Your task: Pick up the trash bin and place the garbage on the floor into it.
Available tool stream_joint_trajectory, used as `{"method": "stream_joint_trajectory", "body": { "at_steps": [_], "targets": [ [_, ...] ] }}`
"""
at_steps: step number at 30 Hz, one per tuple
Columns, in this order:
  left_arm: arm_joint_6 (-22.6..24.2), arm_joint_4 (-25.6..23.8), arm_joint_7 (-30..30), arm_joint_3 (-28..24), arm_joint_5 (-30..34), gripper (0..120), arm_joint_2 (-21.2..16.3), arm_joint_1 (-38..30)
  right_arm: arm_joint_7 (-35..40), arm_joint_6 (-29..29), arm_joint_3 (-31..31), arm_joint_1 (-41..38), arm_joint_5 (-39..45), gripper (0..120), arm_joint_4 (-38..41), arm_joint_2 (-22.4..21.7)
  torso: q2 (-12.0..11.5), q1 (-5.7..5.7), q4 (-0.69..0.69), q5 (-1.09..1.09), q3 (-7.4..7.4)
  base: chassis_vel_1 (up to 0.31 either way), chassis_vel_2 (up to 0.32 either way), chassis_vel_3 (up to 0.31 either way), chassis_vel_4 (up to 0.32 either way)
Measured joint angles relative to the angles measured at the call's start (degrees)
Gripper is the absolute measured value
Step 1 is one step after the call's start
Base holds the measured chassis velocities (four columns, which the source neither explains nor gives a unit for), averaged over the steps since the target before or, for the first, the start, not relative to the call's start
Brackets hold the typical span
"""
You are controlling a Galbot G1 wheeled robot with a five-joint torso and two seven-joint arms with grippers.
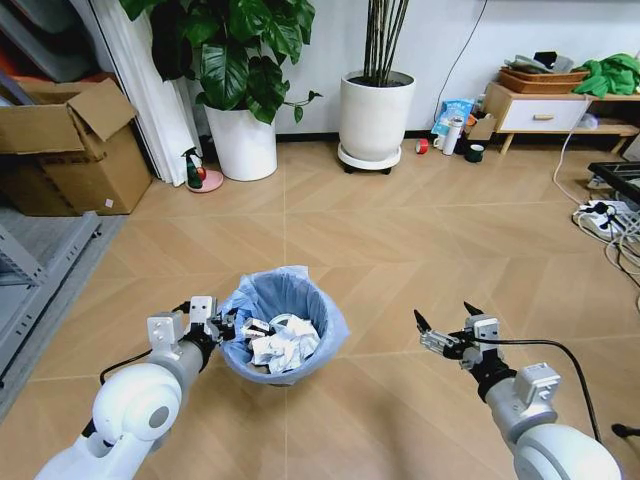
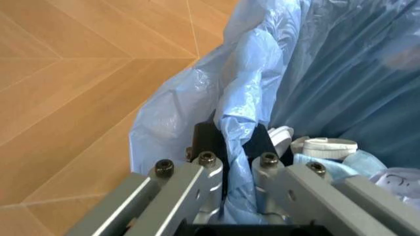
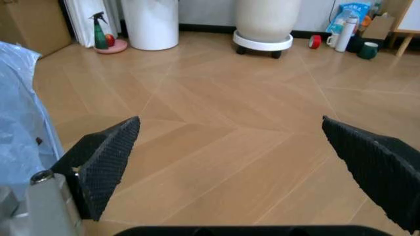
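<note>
The trash bin [image 1: 335, 325], a small round bin lined with a crinkly light blue bag, sits low in front of me. My left gripper [image 1: 222, 325] is shut on its left rim; the left wrist view has the fingers [image 2: 206, 169] clamped over the bag-covered rim. Garbage [image 1: 280, 345] lies inside: crumpled white paper wads and a white disc [image 2: 331, 146]. My right gripper [image 1: 440, 325] hangs open and empty to the right of the bin, its pads [image 3: 108, 160] wide apart over bare floor, the bag's edge [image 3: 19, 98] beside it.
Two white plant pots [image 1: 242, 140] [image 1: 377, 115] stand by the far wall, a spray bottle [image 1: 192, 170] beside the left one. Cardboard boxes [image 1: 70, 150] are far left. A thermos [image 1: 455, 135], a mug [image 1: 475, 152], a small red item [image 1: 422, 146] and a low cabinet [image 1: 545, 110] are far right, cables [image 1: 600, 215] at right.
</note>
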State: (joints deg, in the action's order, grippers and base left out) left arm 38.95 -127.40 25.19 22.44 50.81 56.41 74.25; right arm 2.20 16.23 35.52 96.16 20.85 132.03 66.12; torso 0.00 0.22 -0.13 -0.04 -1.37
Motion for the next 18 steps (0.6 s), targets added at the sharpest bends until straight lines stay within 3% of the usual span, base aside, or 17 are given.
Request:
{"method": "stream_joint_trajectory", "body": {
  "at_steps": [18],
  "targets": [
    [-0.1, 0.5, 0.1, -0.2, -0.5, 0, 0.7, -0.3, -0.3, -1.2, -0.6, -0.5, 0.1, 100, -1.4, 0.7, 0.0, 0.00, 0.01, 0.00, 0.00, 0.147, -0.138, -0.138, 0.140]
  ]
}}
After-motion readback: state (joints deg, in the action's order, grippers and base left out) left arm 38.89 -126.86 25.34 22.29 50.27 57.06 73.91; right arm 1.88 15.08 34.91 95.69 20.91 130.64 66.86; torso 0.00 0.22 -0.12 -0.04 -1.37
